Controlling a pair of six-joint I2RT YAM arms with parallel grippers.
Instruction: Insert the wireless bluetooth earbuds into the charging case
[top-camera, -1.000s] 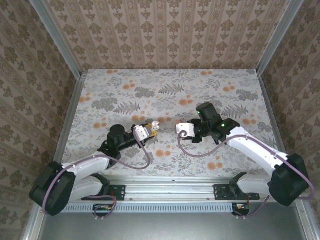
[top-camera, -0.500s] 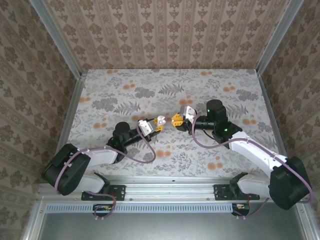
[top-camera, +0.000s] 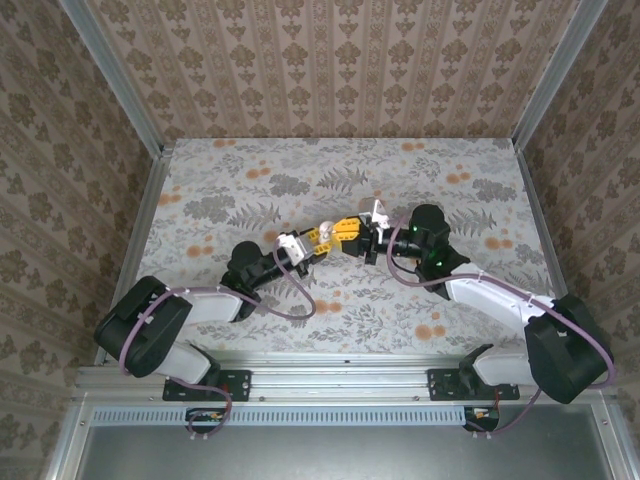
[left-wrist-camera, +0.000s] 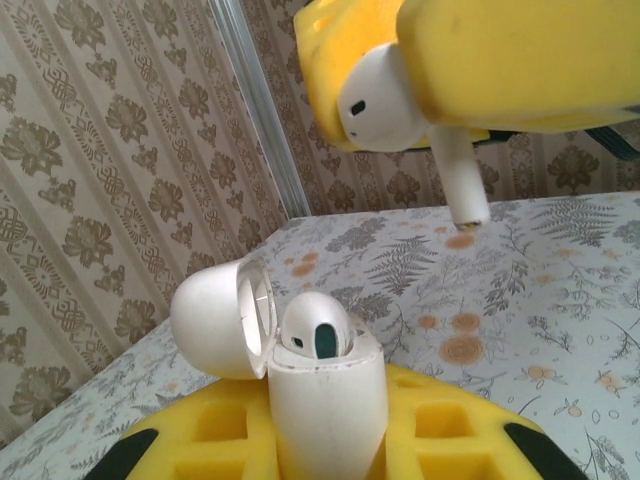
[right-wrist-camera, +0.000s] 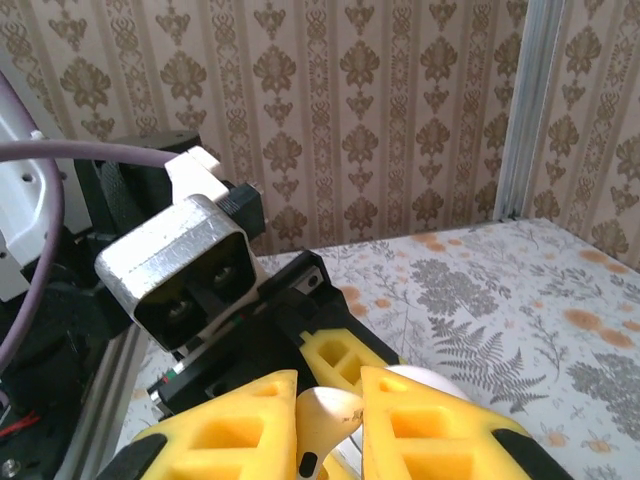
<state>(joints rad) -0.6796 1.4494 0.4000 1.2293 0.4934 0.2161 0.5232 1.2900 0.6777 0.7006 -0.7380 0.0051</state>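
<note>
White charging case (left-wrist-camera: 325, 400), lid open, one earbud (left-wrist-camera: 315, 335) seated | gripped by left end effector (top-camera: 318, 240) over the counter (top-camera: 250, 170) | right end effector (right-wrist-camera: 330, 400) pinches second earbud (left-wrist-camera: 395, 100) close to case

Your left arm (top-camera: 205, 305) and right arm (top-camera: 490, 295) wear white shells between black joints, each trailed by a mauve cable (top-camera: 305, 300). Your right gripper (right-wrist-camera: 330, 385) has yellow fingers (right-wrist-camera: 230, 435) with square pockets.

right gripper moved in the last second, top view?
Yes. The right gripper has gone away from the front rail and leftward, toward the left gripper.
</note>
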